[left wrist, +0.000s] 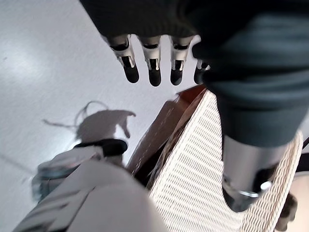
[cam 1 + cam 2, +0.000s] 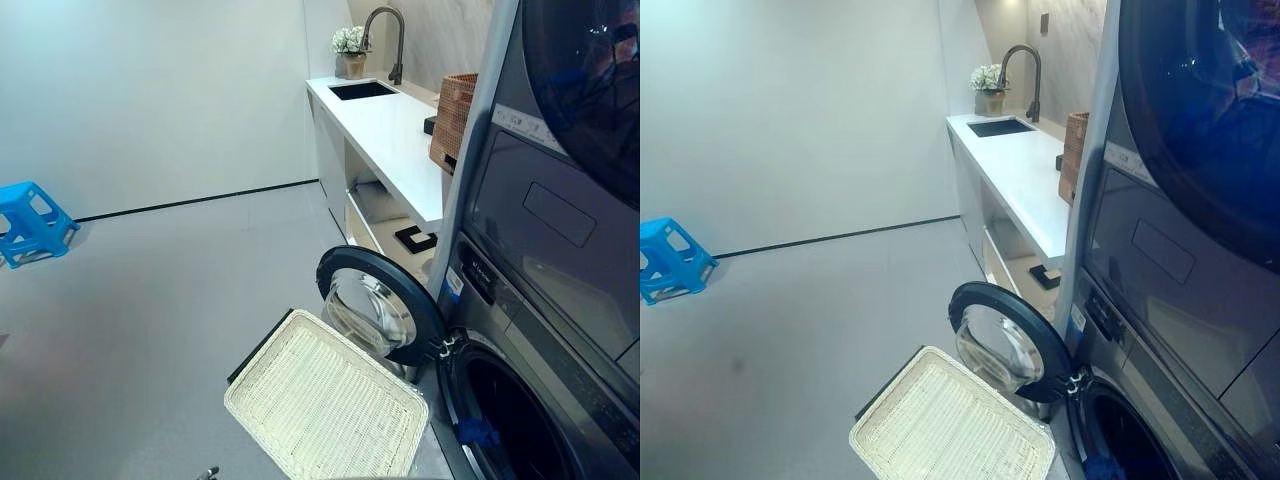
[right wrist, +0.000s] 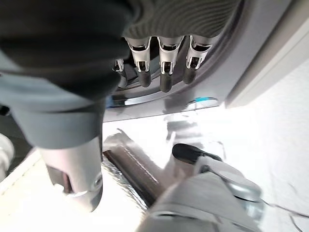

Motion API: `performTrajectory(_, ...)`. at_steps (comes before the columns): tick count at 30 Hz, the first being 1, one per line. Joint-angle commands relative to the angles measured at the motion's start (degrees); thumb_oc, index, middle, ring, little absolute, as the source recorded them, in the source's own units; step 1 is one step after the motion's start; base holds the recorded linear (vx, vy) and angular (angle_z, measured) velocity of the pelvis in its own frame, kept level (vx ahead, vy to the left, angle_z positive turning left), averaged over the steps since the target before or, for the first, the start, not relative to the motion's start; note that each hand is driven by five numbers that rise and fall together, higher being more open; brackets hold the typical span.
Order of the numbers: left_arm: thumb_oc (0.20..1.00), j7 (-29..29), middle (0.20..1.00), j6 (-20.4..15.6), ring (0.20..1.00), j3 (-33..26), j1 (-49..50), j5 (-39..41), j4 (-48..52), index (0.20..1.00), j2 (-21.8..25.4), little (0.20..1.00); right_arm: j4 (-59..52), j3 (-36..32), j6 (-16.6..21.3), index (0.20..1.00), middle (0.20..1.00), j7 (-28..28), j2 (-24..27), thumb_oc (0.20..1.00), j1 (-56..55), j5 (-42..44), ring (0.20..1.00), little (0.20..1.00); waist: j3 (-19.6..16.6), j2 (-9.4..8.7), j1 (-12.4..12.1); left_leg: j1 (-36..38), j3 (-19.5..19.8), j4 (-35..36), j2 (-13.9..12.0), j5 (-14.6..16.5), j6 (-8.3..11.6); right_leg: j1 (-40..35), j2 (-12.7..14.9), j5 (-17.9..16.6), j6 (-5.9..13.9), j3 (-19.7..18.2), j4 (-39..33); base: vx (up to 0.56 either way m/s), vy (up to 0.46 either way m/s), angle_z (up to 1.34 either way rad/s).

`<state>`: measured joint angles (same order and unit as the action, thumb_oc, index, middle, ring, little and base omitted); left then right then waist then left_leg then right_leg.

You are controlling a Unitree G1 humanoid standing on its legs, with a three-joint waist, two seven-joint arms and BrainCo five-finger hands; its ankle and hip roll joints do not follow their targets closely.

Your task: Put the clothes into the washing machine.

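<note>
While the washing machine (image 2: 520, 400) stands door open (image 2: 380, 305), right hand (image 3: 159, 67) (fingers relaxed, empty) hangs nearer its drum; left hand (image 1: 154, 63), likewise slack, hangs over the empty-looking white basket (image 2: 325, 405); something blue (image 2: 478, 432) at the drum's lip.

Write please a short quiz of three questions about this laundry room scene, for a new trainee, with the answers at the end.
1. True or false: the washing machine door stands open.
2. Which thing lies on the floor beside the open door? A. a white woven basket B. a red bucket C. a folded towel
3. Fill in: the stool by the far wall is ___ in colour.

Key:
1. True; the round door is swung out from the lower drum.
2. A. It looks empty in the head views.
3. Blue.

Both hands, left hand and right hand, hang with straight fingers and hold nothing.
</note>
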<state>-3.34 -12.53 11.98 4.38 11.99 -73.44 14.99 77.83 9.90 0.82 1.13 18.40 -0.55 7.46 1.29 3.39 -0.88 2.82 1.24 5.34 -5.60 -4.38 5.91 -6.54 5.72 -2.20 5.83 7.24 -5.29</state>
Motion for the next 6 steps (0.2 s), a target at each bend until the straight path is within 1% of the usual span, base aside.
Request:
performTrajectory(1,1.0,-2.65,1.0,1.23,1.0,-3.14,-4.25,-1.35,-1.51,1.0,2.04,1.0,3.18,-1.43,-1.59,1.0,1.0,-1.46,-1.94,1.0,3.25,1.02,1.0,1.0,2.14,-3.45,-1.4,3.65,-4.44,-1.15,3.75,4.0,-1.3,1.86,1.75,-2.32,2.8,-0.84,0.88,0.04,0.018,0.0)
performTrajectory(6,1.0,-3.55,1.0,2.51,1.0,-3.05,-4.25,-0.91,-1.71,1.0,2.0,1.0,4.04,-1.55,-2.98,1.0,1.0,-2.5,-1.92,1.0,3.35,-0.34,1.0,1.0,1.73,-3.39,-1.22,4.35,-4.73,-1.14,3.6,4.5,-1.55,1.41,1.59,-1.99,2.58,-1.4,0.86,0.03,0.008,0.0)
